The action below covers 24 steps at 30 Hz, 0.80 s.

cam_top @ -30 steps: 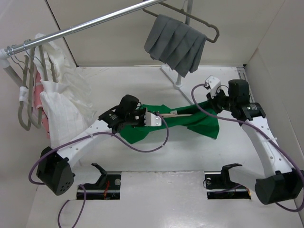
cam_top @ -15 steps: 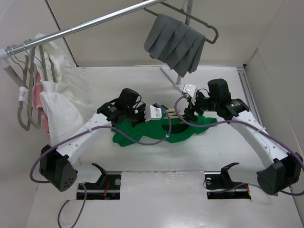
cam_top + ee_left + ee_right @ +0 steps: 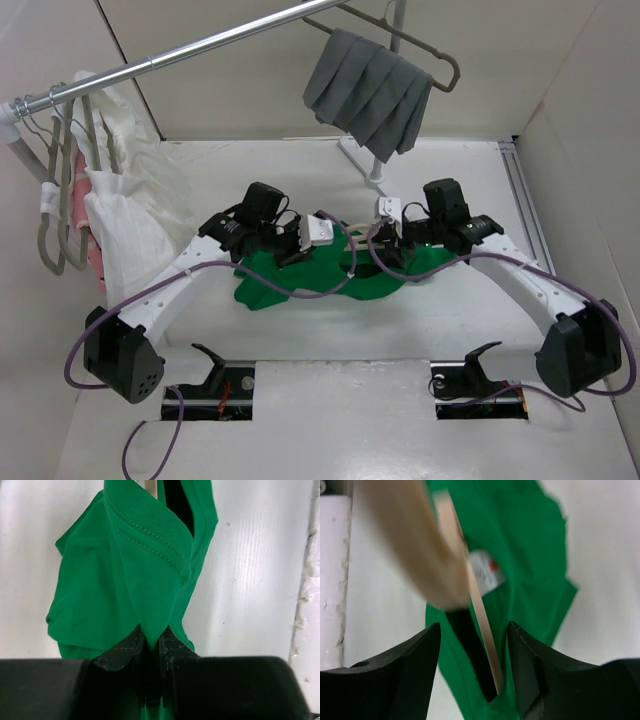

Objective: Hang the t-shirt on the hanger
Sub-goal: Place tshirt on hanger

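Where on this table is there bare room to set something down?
Bare table: the near strip between the t-shirt and the arm bases, and the far strip before the back wall. Crowded: the centre, left tool and right tool on t-shirt and hanger.

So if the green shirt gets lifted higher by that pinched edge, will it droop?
Probably floppy: the shirt folds into a ridge where the left jaws pinch it. Likely light: thin cloth, held up off the table in the left jaws.

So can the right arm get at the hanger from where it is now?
Probably yes: the right gripper is open, and the thin bar of the hanger runs through its gap. Only the t-shirt lies behind it, another part of the hanger in front.
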Available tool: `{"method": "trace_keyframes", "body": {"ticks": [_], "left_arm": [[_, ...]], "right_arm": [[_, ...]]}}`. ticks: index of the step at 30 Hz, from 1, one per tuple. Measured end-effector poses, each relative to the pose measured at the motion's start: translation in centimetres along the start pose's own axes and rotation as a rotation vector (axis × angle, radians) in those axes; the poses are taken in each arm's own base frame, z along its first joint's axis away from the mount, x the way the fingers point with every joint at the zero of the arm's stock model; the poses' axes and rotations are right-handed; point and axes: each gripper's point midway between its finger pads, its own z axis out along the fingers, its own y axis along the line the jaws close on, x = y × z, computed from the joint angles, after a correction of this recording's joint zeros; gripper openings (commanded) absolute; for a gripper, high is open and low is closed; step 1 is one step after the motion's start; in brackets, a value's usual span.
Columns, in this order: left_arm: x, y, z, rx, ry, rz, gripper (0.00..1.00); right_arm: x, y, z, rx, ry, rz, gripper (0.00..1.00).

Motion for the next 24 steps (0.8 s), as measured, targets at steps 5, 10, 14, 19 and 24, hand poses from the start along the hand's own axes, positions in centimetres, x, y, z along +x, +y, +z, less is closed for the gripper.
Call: {"method": "trace_keyframes", "body": {"ticks": [5, 10, 14, 19, 24], "left_arm": [[-0.1, -1.0, 0.2, 0.042, -0.028, -0.032, 0.00], [0.0, -0.7, -0.2, 0.014, -0.037, -0.060, 0.00], [-0.5, 0.2, -0.7, -0.004, -0.086, -0.089, 0.08], [-1.0, 2.9, -2.3, -0.048, -0.191, -0.213, 0.58], [-1.1, 8.3, -5.2, -0.184, -0.248, -0.302, 1.00]], "right_arm": [[4.7, 0.1, 1.9, -0.020, 0.017, 0.147, 0.46], [3.6, -0.5, 2.7, -0.011, -0.030, 0.125, 0.00], [2.9, 0.3, 2.1, -0.008, -0.055, 0.105, 0.00], [3.1, -0.6, -1.6, 0.091, -0.049, 0.131, 0.00], [4.8, -1.9, -3.9, 0.182, 0.015, 0.230, 0.00]]}}
